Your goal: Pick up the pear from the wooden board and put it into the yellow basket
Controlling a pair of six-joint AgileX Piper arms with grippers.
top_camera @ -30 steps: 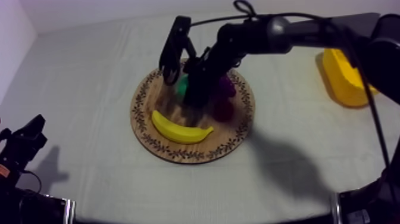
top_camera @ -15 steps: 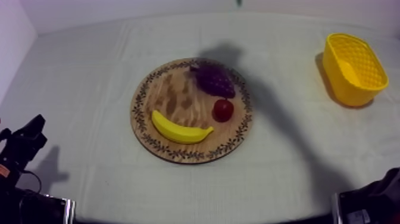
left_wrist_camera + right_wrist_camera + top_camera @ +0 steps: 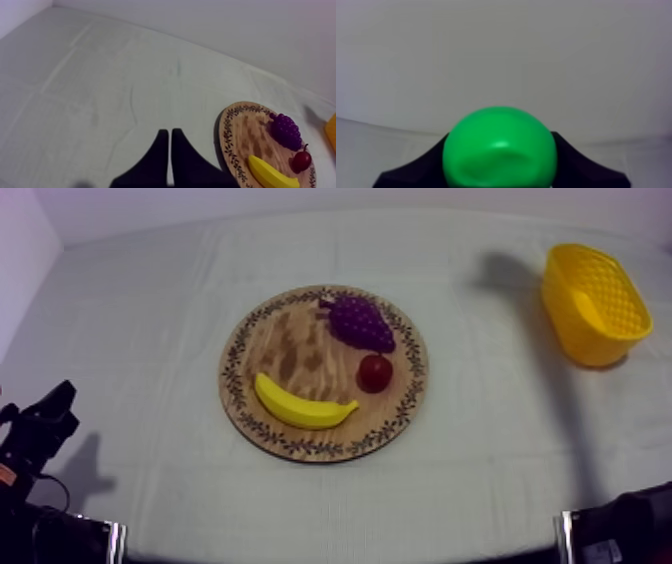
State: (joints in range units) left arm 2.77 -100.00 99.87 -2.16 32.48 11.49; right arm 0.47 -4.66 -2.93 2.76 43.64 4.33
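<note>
The right fingers (image 3: 581,167) are closed round a bright green, smooth, rounded toy pear (image 3: 500,147), one black finger at each side, so that the pear bulges up between them. Behind it is a pale, plain backdrop, probably a wall, though that is hard to make sure of. Where over the counter the pear hangs I cannot tell.

The left fingers (image 3: 159,157) lie pressed together as a narrow black wedge with nothing between them, low over bare cloth and near the round wooden board with a patterned rim (image 3: 226,132). In the top view the left arm (image 3: 40,433) sits low at its own side of the counter (image 3: 140,318), well apart from the board.

The board lies mid-counter. On it rest a curved yellow toy banana (image 3: 300,403) at the near side, a bunch of purple toy grapes (image 3: 360,323) at the far side, and a small red fruit (image 3: 375,373) between them, just beside the banana's tip. The yellow lattice-walled basket (image 3: 585,328) stands at the right side of the counter, well apart from the board, with a dark shadow (image 3: 500,268) on the cloth just beside it.
</note>
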